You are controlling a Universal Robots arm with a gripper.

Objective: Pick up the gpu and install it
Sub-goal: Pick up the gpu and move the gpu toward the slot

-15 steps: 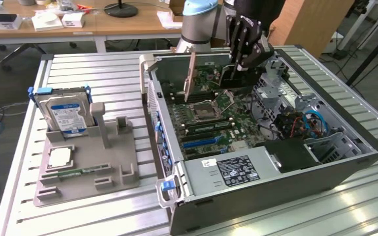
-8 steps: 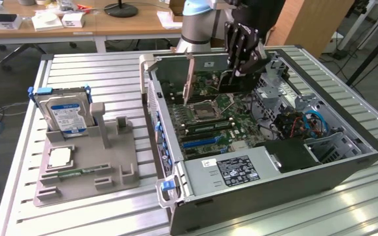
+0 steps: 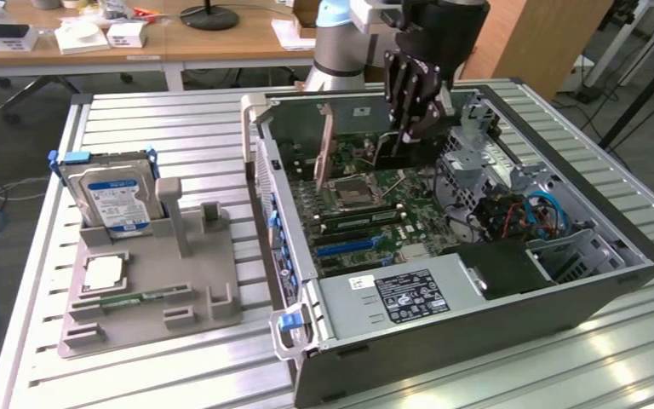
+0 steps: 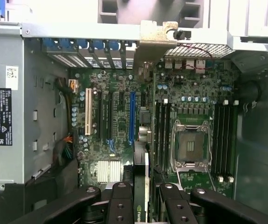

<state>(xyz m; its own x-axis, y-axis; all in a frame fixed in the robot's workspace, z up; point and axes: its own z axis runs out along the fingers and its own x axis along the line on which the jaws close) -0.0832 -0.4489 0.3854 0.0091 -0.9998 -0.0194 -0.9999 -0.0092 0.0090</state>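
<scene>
Wrist view: the claw (image 4: 144, 204), half closed, grips the gpu (image 4: 141, 163) by its top edge. The card is upright over the motherboard (image 4: 117, 126) slots, bracket toward the case (image 3: 452, 358) rear, probably for alignment.

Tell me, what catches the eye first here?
An open computer case dominates the middle, green motherboard bare. The black gripper reaches into it, clamping the gpu on edge over the board. On the exterior view's left, a blue-labelled hard drive stands in a grey holder.

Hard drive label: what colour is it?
The label is blue and white, clearest in the exterior view.
</scene>
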